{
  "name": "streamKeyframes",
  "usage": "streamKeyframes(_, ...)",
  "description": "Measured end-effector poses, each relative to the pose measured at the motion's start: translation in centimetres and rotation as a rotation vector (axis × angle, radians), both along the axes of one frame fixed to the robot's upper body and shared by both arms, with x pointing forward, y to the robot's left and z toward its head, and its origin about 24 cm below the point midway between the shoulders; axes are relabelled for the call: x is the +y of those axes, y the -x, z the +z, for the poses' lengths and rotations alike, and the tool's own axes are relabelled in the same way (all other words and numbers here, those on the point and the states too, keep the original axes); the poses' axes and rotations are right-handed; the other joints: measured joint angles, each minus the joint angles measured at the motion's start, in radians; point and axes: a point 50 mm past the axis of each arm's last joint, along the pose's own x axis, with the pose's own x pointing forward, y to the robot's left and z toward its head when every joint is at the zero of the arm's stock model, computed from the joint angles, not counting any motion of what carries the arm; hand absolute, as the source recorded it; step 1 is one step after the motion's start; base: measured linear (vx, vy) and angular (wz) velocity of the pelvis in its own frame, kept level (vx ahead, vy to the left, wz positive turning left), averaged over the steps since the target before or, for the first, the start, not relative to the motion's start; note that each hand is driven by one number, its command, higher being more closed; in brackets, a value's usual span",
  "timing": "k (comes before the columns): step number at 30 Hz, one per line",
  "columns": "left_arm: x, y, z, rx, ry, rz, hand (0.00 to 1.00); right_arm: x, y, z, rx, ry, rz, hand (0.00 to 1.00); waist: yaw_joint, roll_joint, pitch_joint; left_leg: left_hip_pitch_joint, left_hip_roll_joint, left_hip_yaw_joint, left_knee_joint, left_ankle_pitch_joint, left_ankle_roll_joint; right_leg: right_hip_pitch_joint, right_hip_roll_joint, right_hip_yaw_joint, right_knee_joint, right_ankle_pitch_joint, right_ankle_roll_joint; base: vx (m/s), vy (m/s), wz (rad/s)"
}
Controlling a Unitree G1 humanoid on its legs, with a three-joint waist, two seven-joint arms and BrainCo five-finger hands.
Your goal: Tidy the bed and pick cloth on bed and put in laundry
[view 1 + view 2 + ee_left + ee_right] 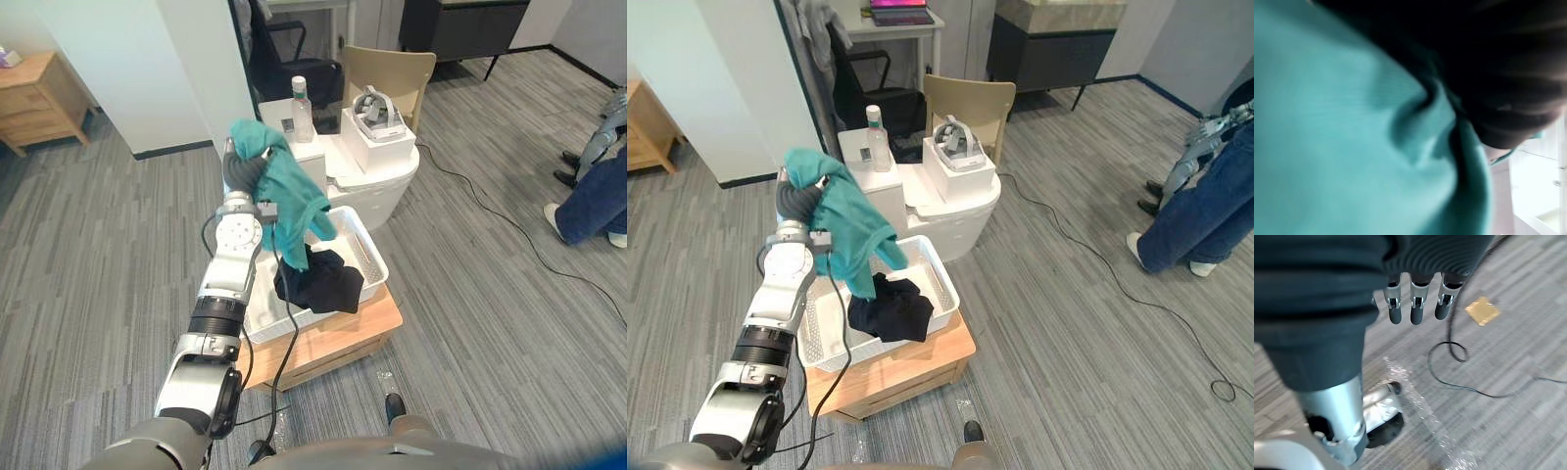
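Flooring [470, 323] of grey planks runs across the whole room. At lower centre of the head views a low wooden bench [362, 328] stands on it and carries a white basket [367, 257], with a black cloth [318, 282] heaped inside.

The left arm rises from the lower left. Its left hand [245, 174] is held above the basket's left part with a teal cloth [294, 201] draped over it. The cloth covers most of the fingers, which clasp it. Its long axis is close to vertical, leaning down and to the right in the frame. The bunched top sits on the hand, and the narrow lower end points into the basket, hanging in front of the black cloth.

In its wrist view the right hand [1417, 308] hangs over the floor, fingers relaxed and holding nothing.

Just behind the basket is a white bench [392, 186] with a rounded front, bearing a clear bottle [302, 110] and a white box [377, 142] topped by a headset [377, 110]. Beyond that is a tan chair [392, 69]. A wooden nightstand [39, 98] is at upper left, and a person's leg [598, 201] shows at the right edge.
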Motion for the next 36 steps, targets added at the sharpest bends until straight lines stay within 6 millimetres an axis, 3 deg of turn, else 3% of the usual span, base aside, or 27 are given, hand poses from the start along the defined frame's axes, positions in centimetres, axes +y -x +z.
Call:
streamKeyframes(9,-2.6,0.4,-0.7,0.015,0.019,-0.081,1.00,-0.1,-1.1,0.1,-0.044,0.007,0.029,0.00,0.002,0.003,0.063,-0.002,0.001,0.016,0.000,-0.010,-0.006,-0.013,-0.001,0.009,0.005,0.000,0.000,0.01,0.000,-0.03)
streamKeyframes(13,-3.9,1.9,-1.6,0.020,-0.002,-0.148,1.00,-0.1,-1.6,0.2,-0.062,0.010,0.037,0.00,0.005,0.001,0.092,-0.004,0.001,0.021,0.001,-0.013,-0.007,-0.019,-0.002,0.012,0.005,0.000,0.001,0.04,0.003,-0.04)
streamKeyframes(17,-4.2,2.1,-2.3,0.053,-0.018,-0.171,1.00,-0.2,-2.1,0.3,-0.080,0.014,0.052,0.00,0.005,0.001,0.115,-0.007,0.003,0.027,0.001,-0.015,-0.009,-0.026,-0.002,0.018,0.005,0.000,0.001,0.04,0.004,-0.05)
streamKeyframes(20,-3.7,1.9,-2.4,0.066,-0.029,-0.165,1.00,-0.2,-2.4,0.3,-0.086,0.014,0.072,0.00,0.005,0.003,0.125,-0.025,0.005,0.030,0.001,-0.015,-0.009,-0.046,-0.001,0.020,0.008,0.000,0.001,0.04,-0.001,-0.03)
streamKeyframes(26,-0.2,0.7,-2.2,0.110,-0.064,-0.059,1.00,-0.4,-3.1,0.4,-0.117,0.024,0.080,0.00,0.009,0.006,0.158,-0.069,0.002,0.031,0.001,-0.004,0.002,-0.102,-0.004,0.022,0.030,0.000,0.001,0.03,-0.001,-0.01)
streamKeyframes(29,0.9,0.3,-1.6,0.112,-0.073,-0.025,1.00,-0.4,-3.4,0.5,-0.132,0.027,0.093,0.00,0.029,0.005,0.192,-0.076,-0.001,0.029,0.001,-0.001,0.005,-0.114,-0.007,0.021,0.036,0.000,0.001,0.05,0.002,0.02)
streamKeyframes(36,2.6,-0.3,-1.3,0.140,-0.140,0.035,1.00,-0.8,-4.1,0.7,-0.156,0.036,0.144,0.00,0.045,0.009,0.219,-0.107,-0.008,0.023,0.002,0.004,0.009,-0.143,-0.015,0.021,0.043,0.001,0.002,0.04,0.003,0.03)
